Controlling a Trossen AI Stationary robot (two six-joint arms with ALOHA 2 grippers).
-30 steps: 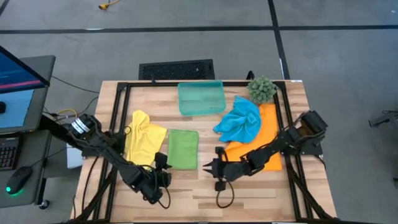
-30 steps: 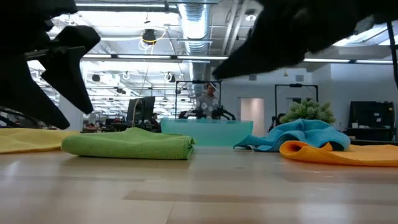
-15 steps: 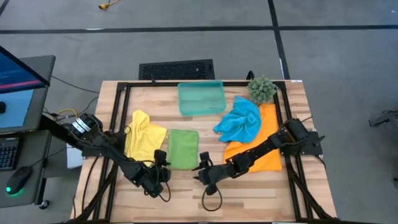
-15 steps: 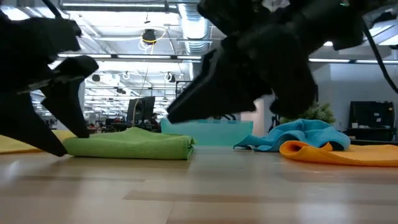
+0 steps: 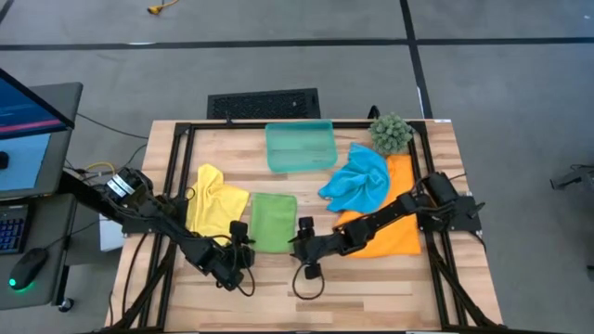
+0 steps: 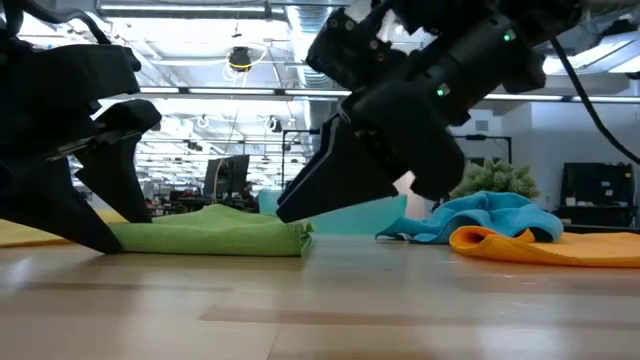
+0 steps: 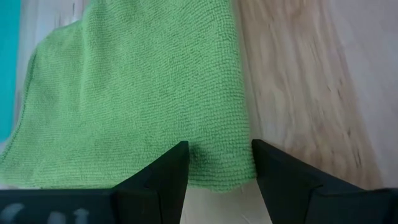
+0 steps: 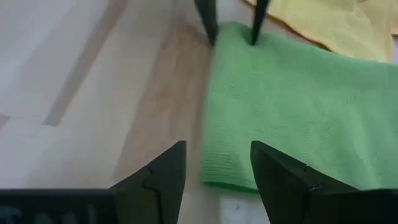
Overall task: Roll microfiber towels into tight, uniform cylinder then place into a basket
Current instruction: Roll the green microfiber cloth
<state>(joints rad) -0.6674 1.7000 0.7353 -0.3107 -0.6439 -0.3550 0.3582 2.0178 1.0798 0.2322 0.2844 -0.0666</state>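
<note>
Near the front edge of the table (image 5: 371, 288), my left gripper (image 5: 239, 243) and right gripper (image 5: 299, 243) sit low at the two front corners of the folded green towel (image 5: 274, 222), both with fingers apart and nothing held. The yellow towel (image 5: 215, 201) lies just left of it. The blue towel (image 5: 357, 181) rests on the orange towel (image 5: 394, 223) toward the right edge, and the teal basket (image 5: 300, 147) stands at the back edge.

Two dark jointed arms, looped black cables, green indicator lights, black wedge-shaped fingers (image 7: 163, 180).
</note>
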